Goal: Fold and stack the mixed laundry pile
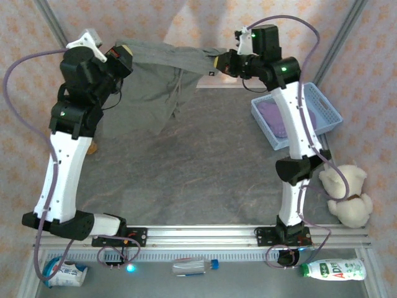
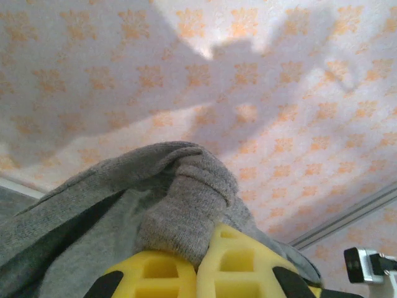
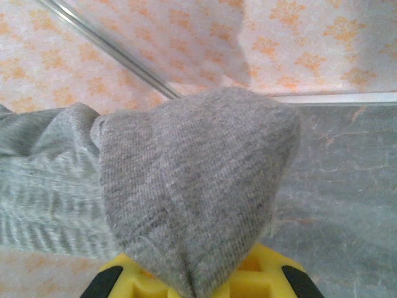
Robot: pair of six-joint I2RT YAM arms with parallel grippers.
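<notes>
Near edge of the surface: a clear bottle [image 1: 195, 266] and a green-labelled bottle [image 1: 335, 269] lie just outside the rail. A cream plush toy [image 1: 347, 194] sits beside the right arm's base.
Middle: grey, stone-patterned surface [image 1: 198, 167]; I judge it the place to lay a garment out flat.
Right side, container: a light blue lattice basket [image 1: 325, 99] holds the lavender shirt [image 1: 272, 118], bunched inside. The right arm [image 1: 298, 124] crosses above it and hides part of the cloth.
Far edge: the grey-brown piece [image 1: 155, 84] hangs raised and stretched between the two arms. Its lower part drapes down onto the surface at the far left.
Left fingers [image 2: 214, 273]: pressed together on a thicker, rolled edge of the grey cloth, which bulges out above them.
Right fingers [image 3: 263, 267]: pinching another bunch of the same cloth, which folds over them like a hood.
Handling, grey piece: light, soft, limp knit that sags between holds and keeps no shape of its own. The thicker edge looks the surest grip; holding it at two corners should let it hang square.
Handling, shirt: likely just as limp. Which part lies uppermost in the basket I cannot tell.
</notes>
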